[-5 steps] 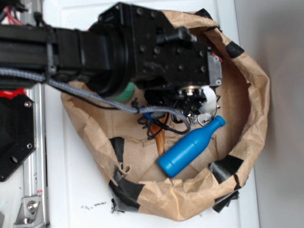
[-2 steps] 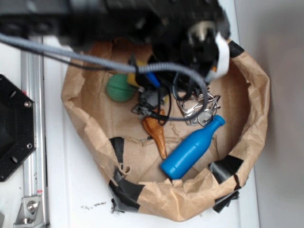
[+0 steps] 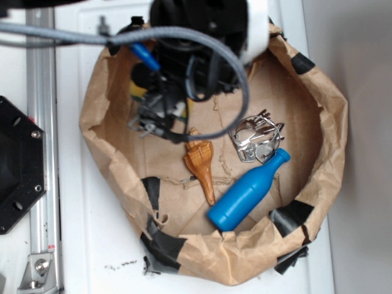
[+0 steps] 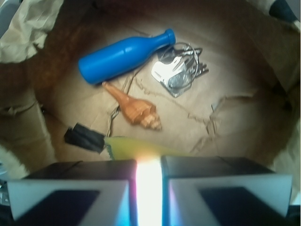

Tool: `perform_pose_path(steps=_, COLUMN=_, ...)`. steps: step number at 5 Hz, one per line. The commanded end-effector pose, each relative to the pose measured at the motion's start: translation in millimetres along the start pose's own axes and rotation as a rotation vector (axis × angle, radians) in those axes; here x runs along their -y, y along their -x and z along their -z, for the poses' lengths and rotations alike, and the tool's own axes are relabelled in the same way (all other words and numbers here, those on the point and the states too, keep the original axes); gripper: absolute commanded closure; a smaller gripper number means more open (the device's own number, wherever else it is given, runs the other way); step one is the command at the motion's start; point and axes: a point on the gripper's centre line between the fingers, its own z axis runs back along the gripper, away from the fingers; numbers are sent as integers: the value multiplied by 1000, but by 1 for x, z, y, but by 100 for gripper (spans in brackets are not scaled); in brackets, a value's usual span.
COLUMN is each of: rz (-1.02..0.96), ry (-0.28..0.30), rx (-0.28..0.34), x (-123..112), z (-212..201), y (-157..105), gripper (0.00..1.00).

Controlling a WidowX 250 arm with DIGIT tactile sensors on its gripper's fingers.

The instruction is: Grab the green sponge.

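A: Surroundings, biggest first?

B: White tabletop (image 3: 92, 245). On it a brown paper bag (image 3: 334, 122), rim rolled down and patched with black tape, everything sits inside. My arm (image 3: 202, 24) crosses the top of the overhead view, blurred.

A: Contents?

B: Blue bottle (image 4: 123, 54) lying on its side. Just beside it an orange-brown shell (image 4: 134, 108), and a cluster of metal clips (image 4: 178, 70) touching the bottle's neck.

A: The green sponge?

B: Green sponge (image 4: 136, 146) shows as a yellow sliver with a thin green edge, directly below my hand (image 4: 149, 188), left part of the bag.

A: Hand state?

B: Two pads (image 4: 70, 188) close together, bright narrow gap between. Clenched or grasping, I cannot tell.
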Motion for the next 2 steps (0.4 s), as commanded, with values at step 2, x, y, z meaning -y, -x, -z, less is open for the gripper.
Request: perform_pose_path(steps=2, rz=-212, ry=-146, rx=-44, x=3, z=3, y=0, gripper=100)
